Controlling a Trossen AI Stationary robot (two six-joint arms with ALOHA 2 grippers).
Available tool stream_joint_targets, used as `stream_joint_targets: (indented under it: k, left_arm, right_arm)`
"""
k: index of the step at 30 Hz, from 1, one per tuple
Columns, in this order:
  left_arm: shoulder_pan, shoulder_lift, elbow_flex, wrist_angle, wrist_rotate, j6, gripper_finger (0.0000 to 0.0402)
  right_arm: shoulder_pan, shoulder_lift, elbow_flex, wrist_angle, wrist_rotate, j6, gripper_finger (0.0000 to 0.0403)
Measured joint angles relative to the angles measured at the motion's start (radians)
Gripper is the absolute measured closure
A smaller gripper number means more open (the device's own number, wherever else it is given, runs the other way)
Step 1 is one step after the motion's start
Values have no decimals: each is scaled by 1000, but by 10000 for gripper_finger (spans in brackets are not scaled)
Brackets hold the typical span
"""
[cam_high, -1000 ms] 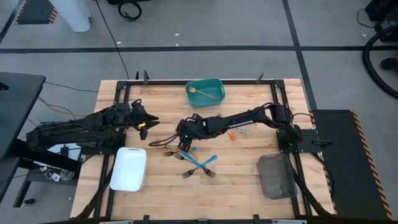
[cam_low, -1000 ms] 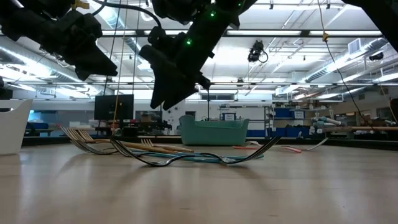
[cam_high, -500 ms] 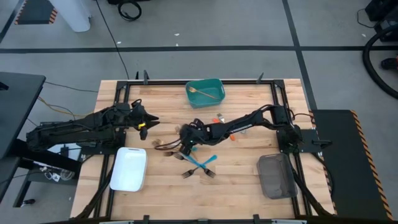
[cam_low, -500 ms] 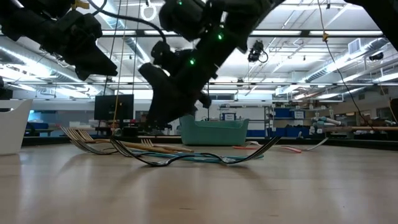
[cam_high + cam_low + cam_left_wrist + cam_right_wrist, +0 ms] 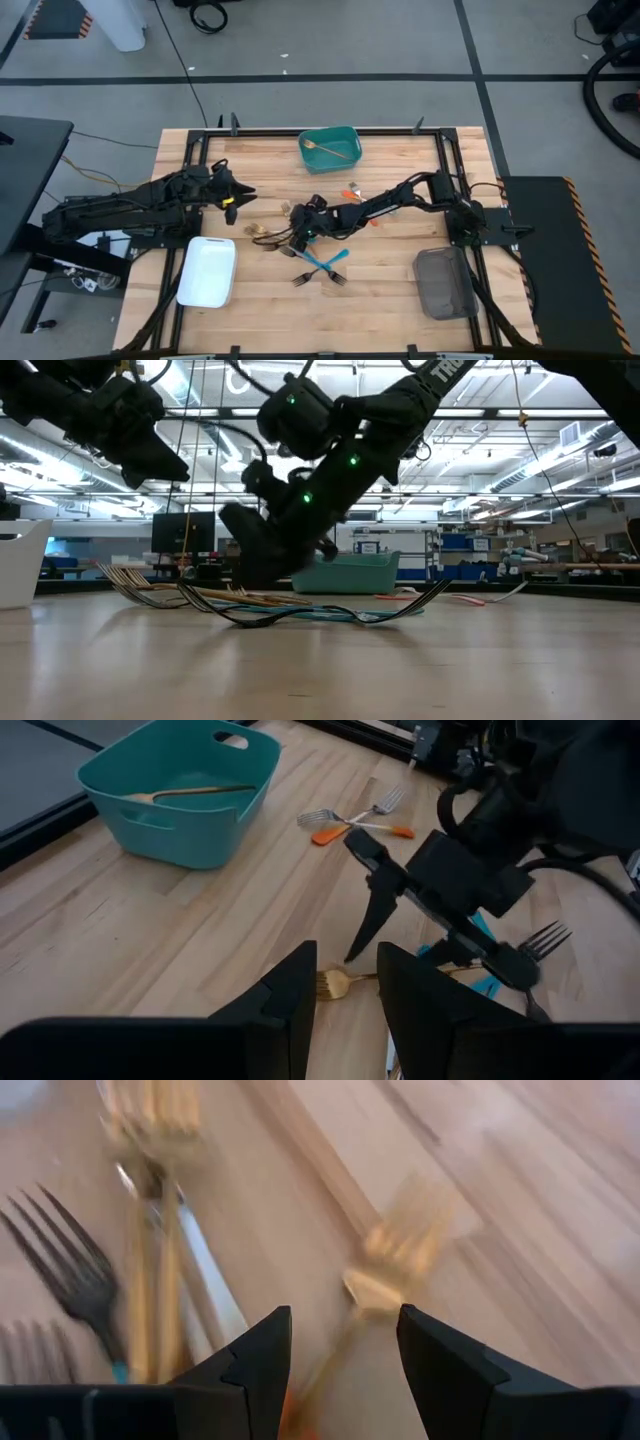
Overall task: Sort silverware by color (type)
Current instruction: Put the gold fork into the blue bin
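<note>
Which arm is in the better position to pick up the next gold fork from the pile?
The right: its open end effector is low over the gold forks. The left end effector waits higher, aside.

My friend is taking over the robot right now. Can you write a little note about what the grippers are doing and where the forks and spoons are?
Right gripper: open, low over the gold forks at mid-table, nothing held.
Left gripper: open, waiting above the table's left side.
Done: one gold piece lies in the teal tray.
Left: gold forks, the blue forks just in front of the gripper, and the orange pieces behind it, all on the table.
White tray and grey tray hold nothing.
</note>
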Motion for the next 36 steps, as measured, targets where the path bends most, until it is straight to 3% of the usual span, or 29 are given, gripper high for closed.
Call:
stream_joint_targets:
  k: [12,26,36]
  left_arm:
    - [-5,0,0,0,0,4,285]
    - [-5,0,0,-1,0,6,285]
    - [-4,0,0,-3,0,7,285]
  right_arm:
    - [-16,11,2,-35,-23,16,225]
    - [-39,1,4,-80,-109,14,385]
    - [-41,-58,0,-157,-107,-32,385]
